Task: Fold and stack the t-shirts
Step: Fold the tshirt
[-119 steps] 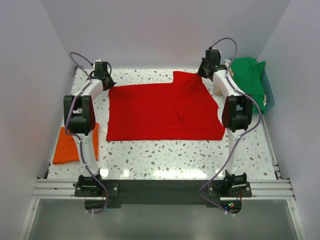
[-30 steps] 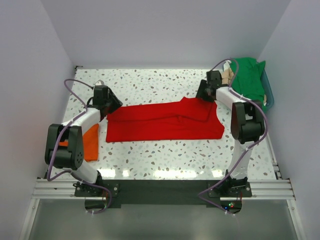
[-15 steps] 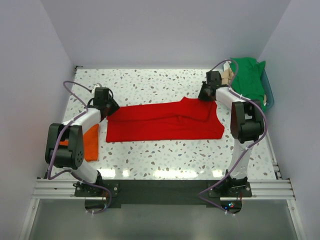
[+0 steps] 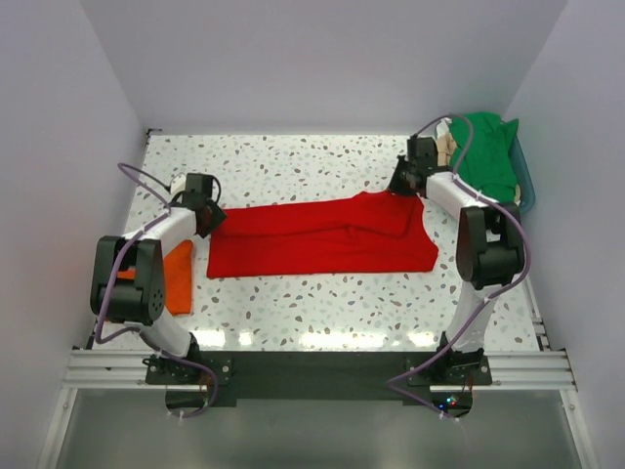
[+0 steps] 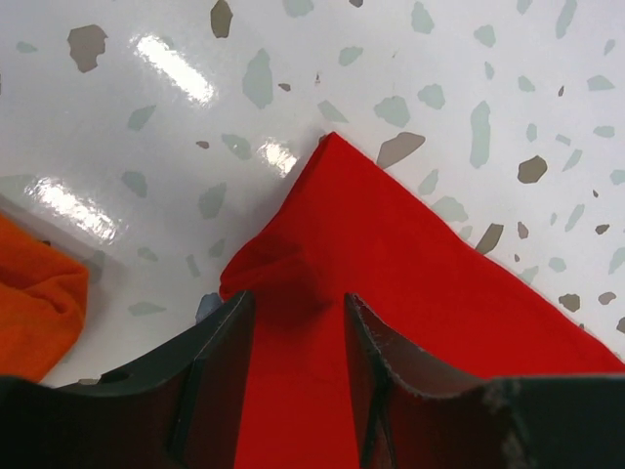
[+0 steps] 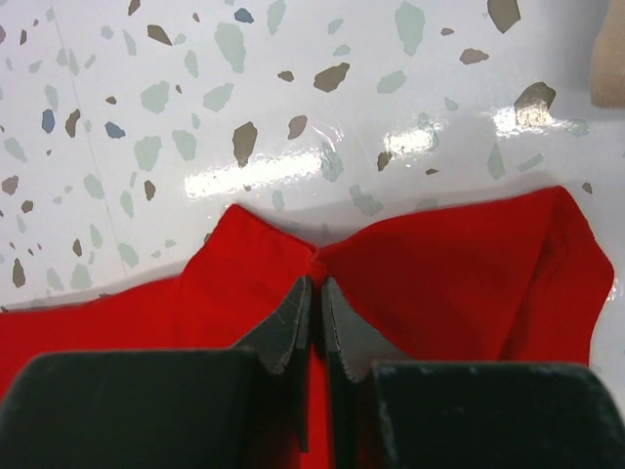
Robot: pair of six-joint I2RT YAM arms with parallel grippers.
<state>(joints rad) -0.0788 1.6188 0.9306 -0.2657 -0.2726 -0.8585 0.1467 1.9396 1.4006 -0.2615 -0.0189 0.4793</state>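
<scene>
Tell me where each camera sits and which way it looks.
Top external: above, behind, looking down on the table; left arm and right arm show.
Left wrist: on the left arm, looking down past the left end effector at a corner of the red t-shirt.
Right wrist: likewise, past the right end effector pinching that shirt's edge.
Shared: all see the red t-shirt.

**White speckled table, teal basket at the far right**

The table has a glossy white top flecked with grey, brown and blue chips, and lights glare on it. A teal basket sits at its far right corner, by the right wall. Plain pale walls close in three sides. A metal rail runs along the near edge.
</scene>
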